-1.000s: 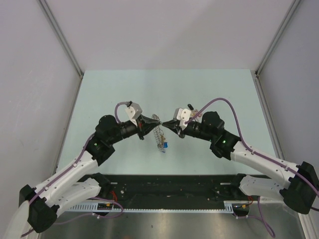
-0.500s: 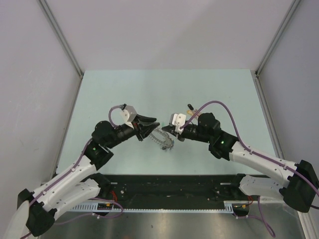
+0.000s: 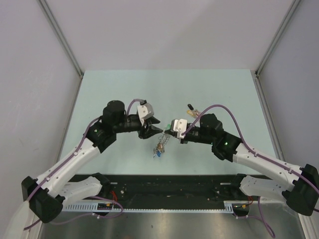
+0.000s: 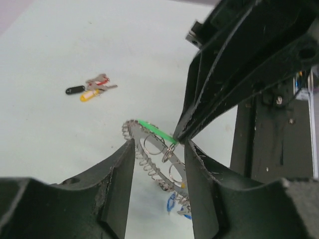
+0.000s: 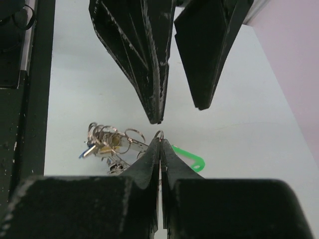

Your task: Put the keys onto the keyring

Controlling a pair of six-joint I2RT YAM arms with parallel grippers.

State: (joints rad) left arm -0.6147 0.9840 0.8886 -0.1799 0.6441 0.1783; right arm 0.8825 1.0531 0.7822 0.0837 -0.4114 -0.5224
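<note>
While right end effector (image 5: 159, 140) clamps keyring (image 4: 149, 167), left end effector (image 4: 159, 144) agape, green key (image 4: 155, 131) at rim

L wrist cam: lower rim of keyring (image 4: 149, 167) sits behind left gripper (image 4: 158, 143) fingers (image 4: 117, 179). Top cam: keys (image 3: 158, 149) by keyring too small; I can't count them.

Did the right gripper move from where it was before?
Yes. The right gripper has dropped a little toward the black rail along the near edge, still pinching the keyring.
</note>
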